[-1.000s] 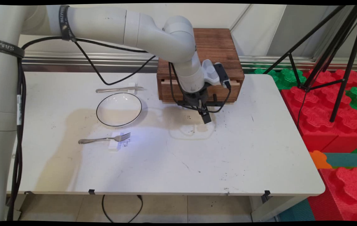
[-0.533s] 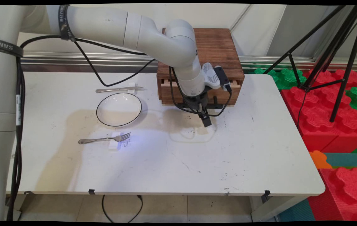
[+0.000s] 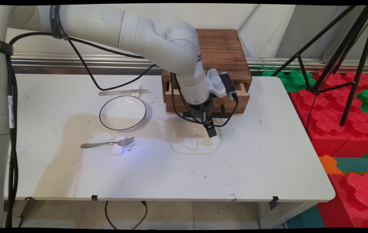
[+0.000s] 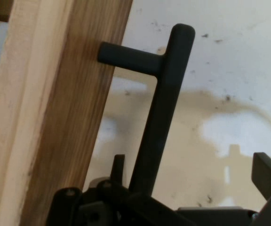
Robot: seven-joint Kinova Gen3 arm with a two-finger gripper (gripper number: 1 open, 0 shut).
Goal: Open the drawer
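- The pincer (image 3: 207,123) hangs low over the white tabletop (image 3: 171,174), right in front of the wooden box (image 3: 223,48) that stands at the tabletop's far edge.
- In the hand view the pincer (image 4: 192,172) stands open. One finger (image 4: 118,165) shows just left of the black handle (image 4: 161,117) and the other (image 4: 267,173) is well off to the right, so the handle's bar passes between them — nearer the left finger and not clamped.
- The handle is a dark bar held off the drawer (image 3: 237,98) front by a short post. In the main view, the handle (image 3: 224,114) runs along the foot of the box, partly hidden behind the wrist.
- The drawer front (image 4: 55,113) fills the hand view's left side — light wood along its edge, darker grain on its face. In the main view it stands slightly out from the box, with a narrow gap showing at its top.
- To the left, well apart from the pincer, lies a white plate (image 3: 101,121) with a dark rim.
- A fork (image 3: 106,143) lies on the near side of the plate and a knife (image 3: 119,92) on its far side, each propped on a small white block.
- Red and green foam blocks (image 3: 333,129) and a black tripod (image 3: 349,64) stand beyond the tabletop's right end.
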